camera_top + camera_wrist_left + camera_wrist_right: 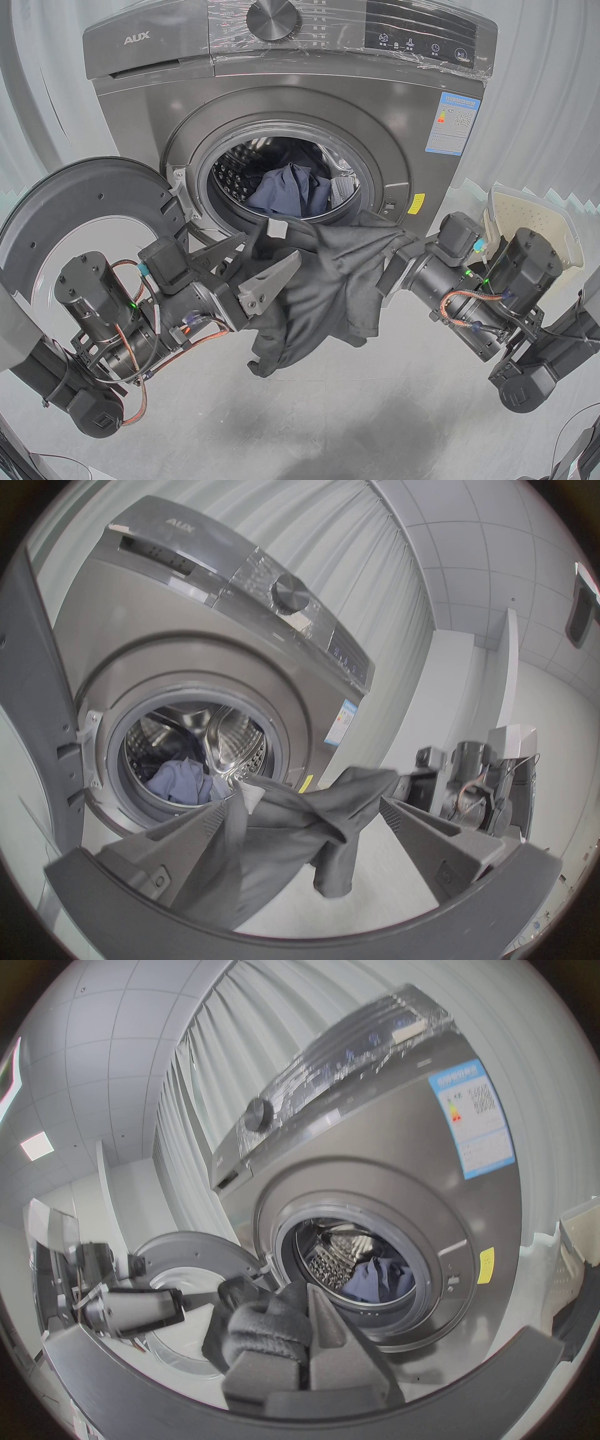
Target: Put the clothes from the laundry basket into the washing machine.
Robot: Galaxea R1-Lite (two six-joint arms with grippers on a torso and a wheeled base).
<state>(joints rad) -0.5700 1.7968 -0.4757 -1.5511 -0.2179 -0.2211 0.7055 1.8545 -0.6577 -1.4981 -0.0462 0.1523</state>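
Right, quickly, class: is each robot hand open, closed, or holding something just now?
Left hand: open, with the dark garment hanging between its fingers.
Right hand: closed on the same dark garment.

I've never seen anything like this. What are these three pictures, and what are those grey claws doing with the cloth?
This is a two-armed robot loading a washing machine. One picture looks down from its head; the other two come from cameras on its wrists. The right gripper is clamped on a dark garment in front of the drum opening; the left gripper is spread open, cloth hanging between its fingers. Blue clothes lie inside. A cream laundry basket stands to the robot's right.
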